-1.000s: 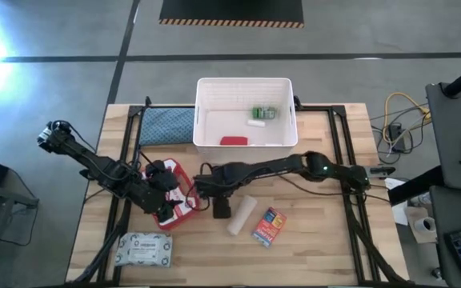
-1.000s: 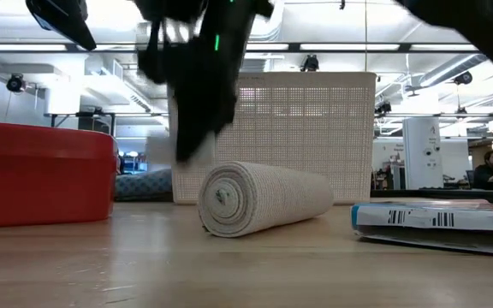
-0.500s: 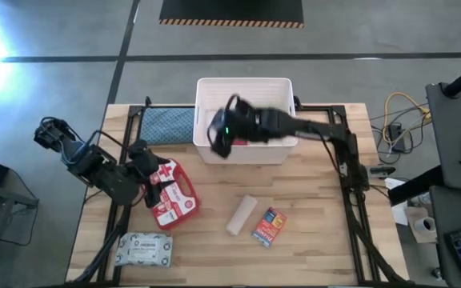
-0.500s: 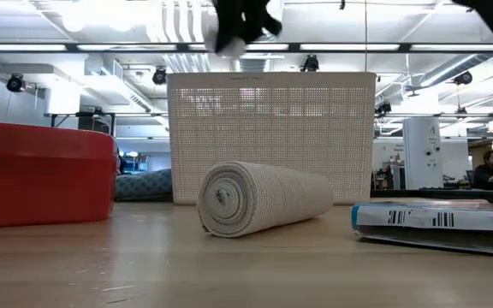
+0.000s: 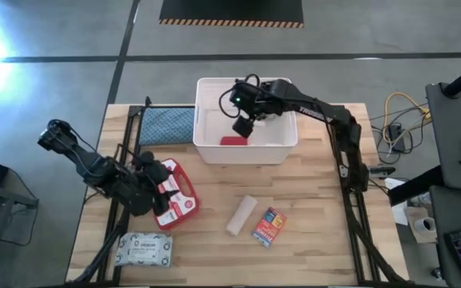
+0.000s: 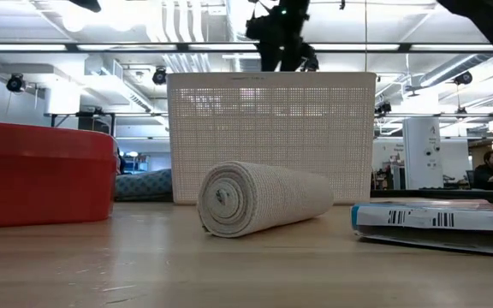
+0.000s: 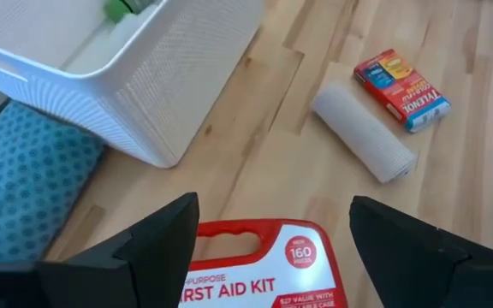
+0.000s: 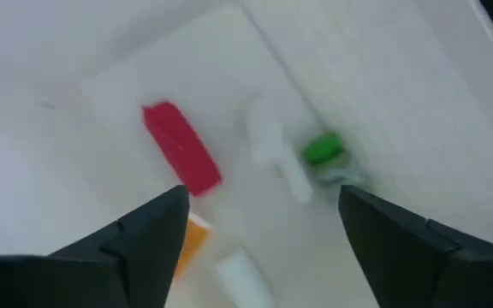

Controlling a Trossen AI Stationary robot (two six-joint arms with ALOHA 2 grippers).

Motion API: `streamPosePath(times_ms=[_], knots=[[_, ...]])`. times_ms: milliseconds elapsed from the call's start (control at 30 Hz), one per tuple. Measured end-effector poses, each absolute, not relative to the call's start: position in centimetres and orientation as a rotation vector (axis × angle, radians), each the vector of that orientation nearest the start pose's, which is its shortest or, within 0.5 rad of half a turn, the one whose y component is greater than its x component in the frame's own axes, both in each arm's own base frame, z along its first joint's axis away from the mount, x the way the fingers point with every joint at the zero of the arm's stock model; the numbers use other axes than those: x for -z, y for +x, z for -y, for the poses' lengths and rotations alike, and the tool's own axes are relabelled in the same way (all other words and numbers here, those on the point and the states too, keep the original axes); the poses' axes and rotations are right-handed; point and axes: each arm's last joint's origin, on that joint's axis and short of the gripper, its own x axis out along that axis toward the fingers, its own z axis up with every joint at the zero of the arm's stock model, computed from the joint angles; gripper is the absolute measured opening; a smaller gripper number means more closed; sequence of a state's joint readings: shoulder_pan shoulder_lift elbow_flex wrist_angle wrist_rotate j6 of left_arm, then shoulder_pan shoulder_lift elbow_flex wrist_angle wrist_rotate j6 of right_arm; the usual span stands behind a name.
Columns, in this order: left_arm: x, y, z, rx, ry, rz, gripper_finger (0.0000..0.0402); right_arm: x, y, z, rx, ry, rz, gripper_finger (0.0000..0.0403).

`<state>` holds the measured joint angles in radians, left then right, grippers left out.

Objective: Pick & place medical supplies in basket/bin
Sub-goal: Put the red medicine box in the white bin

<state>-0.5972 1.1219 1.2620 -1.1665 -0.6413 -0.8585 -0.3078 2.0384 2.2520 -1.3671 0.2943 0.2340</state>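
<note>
The white basket [image 5: 202, 120] stands at the table's far middle. In it lie a red tube [image 8: 182, 158], a green-capped bottle [image 8: 322, 150] and small white and orange pieces [image 8: 234, 272]. My right gripper [image 8: 262, 192] hangs open above the basket's inside [image 5: 242, 126], holding nothing. My left gripper [image 7: 274, 205] stands open over the handle end of the red-and-white first-aid pouch [image 5: 176, 196], which lies flat on the table. A beige bandage roll [image 5: 242, 214], an orange-blue box [image 5: 269, 226] and a wipes pack [image 5: 144, 250] lie on the wood.
A blue-grey cloth pad [image 5: 166, 124] lies left of the basket. Black frame rails [image 5: 338, 152] run along the table's left and right sides. Bare wood shows between the basket and the roll. In the low view the roll [image 6: 264, 198] stands in front of the basket wall [image 6: 272, 137].
My right gripper has risen from the table beside the pouch and swung toward the far edge, over the basket. A white thing seen at its fingers half a second ago no longer shows there. My left gripper has risen a little and drawn slightly toward the table's far edge.
</note>
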Motion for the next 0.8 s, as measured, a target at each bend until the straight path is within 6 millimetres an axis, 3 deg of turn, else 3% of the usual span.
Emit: streamPosePath(times_ms=[100, 233, 467, 633, 800], knots=[[-35.6, 16.8, 9.3, -0.389, -0.208, -0.724, 0.0281, -37.5, 37.2, 11.7, 0.603, 0.156, -1.134, 0.0304], [-35.5, 16.9, 9.3, -0.398, -0.202, -0.720, 0.0281, -39.3, 35.7, 8.0, 0.435, 0.110, -1.164, 0.0310], [-35.6, 17.0, 9.1, -0.448, -0.174, -0.672, 0.0281, -39.4, 33.1, 0.6, 0.129, 0.247, -1.277, 0.0297], [-35.6, 17.0, 9.1, -0.449, -0.162, -0.672, 0.0281, -36.4, 30.8, -4.6, 0.159, 0.231, -1.399, 0.0287], [-35.2, 17.0, 9.1, -0.452, -0.151, -0.682, 0.0281, -31.4, 29.2, -8.4, 0.268, 0.455, -1.485, 0.0280]])
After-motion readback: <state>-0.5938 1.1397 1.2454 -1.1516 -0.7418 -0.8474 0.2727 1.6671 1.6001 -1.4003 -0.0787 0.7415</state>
